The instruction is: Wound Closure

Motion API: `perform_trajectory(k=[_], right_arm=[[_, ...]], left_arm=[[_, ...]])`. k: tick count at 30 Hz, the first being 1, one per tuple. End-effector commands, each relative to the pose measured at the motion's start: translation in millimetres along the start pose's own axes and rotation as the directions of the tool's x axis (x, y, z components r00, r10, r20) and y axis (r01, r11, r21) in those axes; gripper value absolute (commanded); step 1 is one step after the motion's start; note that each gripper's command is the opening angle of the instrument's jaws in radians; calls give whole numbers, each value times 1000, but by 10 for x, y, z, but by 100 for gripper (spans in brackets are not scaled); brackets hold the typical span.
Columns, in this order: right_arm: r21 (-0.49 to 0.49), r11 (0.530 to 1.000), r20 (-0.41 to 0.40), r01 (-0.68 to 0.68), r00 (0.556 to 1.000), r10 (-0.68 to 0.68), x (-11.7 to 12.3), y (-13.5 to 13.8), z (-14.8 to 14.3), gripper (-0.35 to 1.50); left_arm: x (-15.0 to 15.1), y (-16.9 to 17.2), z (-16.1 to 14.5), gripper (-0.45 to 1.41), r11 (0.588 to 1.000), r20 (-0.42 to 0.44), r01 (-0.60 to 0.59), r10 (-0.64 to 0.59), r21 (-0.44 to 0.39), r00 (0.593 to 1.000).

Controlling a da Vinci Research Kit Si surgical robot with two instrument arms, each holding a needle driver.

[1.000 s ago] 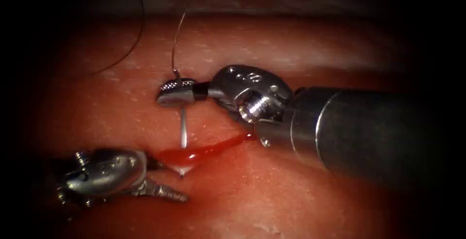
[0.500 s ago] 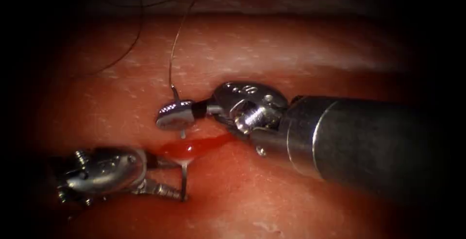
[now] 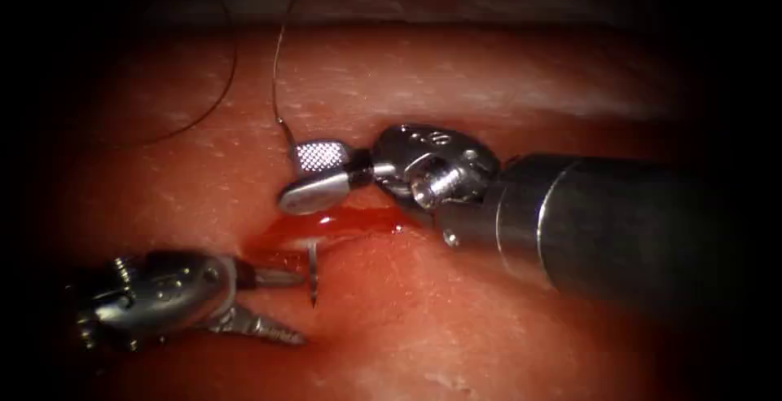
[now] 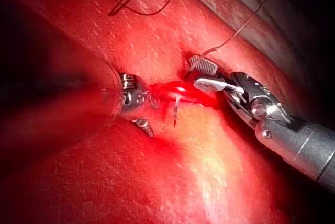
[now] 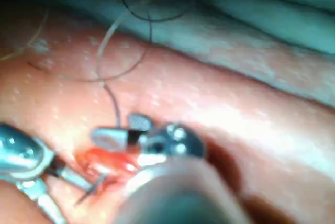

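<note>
The curved needle (image 3: pixel 312 275) sits in the tissue (image 3: pixel 456 319). Its tip stands out of the near edge of the cut (image 3: pixel 342 223), which holds red fluid. Its tail (image 3: pixel 285 134) rises on the far edge, with thread (image 3: pixel 275 75) running up from it. My right tool (image 3: pixel 290 179) hangs over the cut with its jaws open and holds nothing; the tail lies just beyond its upper jaw. My left tool (image 3: pixel 300 307) lies at the cut's left end, jaws open and empty, its upper jaw close beside the tip. The left wrist view shows the needle tip (image 4: pixel 175 114) between the left tool (image 4: pixel 149 114) and the right tool (image 4: pixel 198 75).
A loose loop of dark thread (image 3: pixel 220 83) lies on the tissue at the far left. The right tool's thick shaft (image 3: pixel 619 230) crosses the right half of the endoscope view. The tissue's far edge (image 3: pixel 456 22) runs along the back.
The right tool carried the needle down through the cut, so the tip came out further on the near edge. Its jaws then opened and let the needle go. The left tool shifted slightly left.
</note>
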Motion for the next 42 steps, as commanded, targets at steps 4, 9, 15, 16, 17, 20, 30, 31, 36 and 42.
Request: perform_trajectory(k=[4, 9, 15, 16, 17, 20, 30, 31, 36, 42], right_arm=[[-19, 1000, -25, -7, 1000, 7, 12, 10, -10, 111], [-24, 1000, -30, -7, 1000, 7, 12, 13, -16, 109], [-27, 1000, -34, -5, 999, 4, 9, 15, -14, 106], [-27, 1000, -34, -4, 999, 3, 9, 15, -14, 106], [-28, 1000, -34, 4, 999, -5, 7, 17, -14, 106], [-29, 1000, -35, 7, 999, -8, 5, 20, -13, 104], [-45, 999, -50, 10, 999, -12, 8, 21, -15, 104], [-46, 999, -51, 10, 999, -12, 8, 22, -15, 104], [-51, 999, -57, 8, 998, -11, 9, 22, -16, 104], [-54, 998, -60, 7, 998, -10, 9, 22, -16, 104]], left_arm=[[-10, 0, -14, 56, 995, -1, -96, 96, 26, 995], [7, -1, -31, 55, 960, 0, -264, 265, 91, 964], [37, 7, -25, 54, 804, -59, -552, 577, 221, 815], [41, 6, -24, 55, 772, -53, -585, 614, 249, 787], [44, 5, -23, 56, 743, -44, -610, 644, 275, 764], [47, 1, -22, 57, 721, -23, -624, 659, 301, 752], [44, -29, -6, 59, 717, 11, -599, 638, 355, 770], [46, -29, -3, 59, 717, 10, -603, 641, 350, 768], [50, -32, 1, 59, 710, 15, -609, 647, 352, 763], [53, -35, 3, 56, 702, 6, -610, 654, 369, 757]])
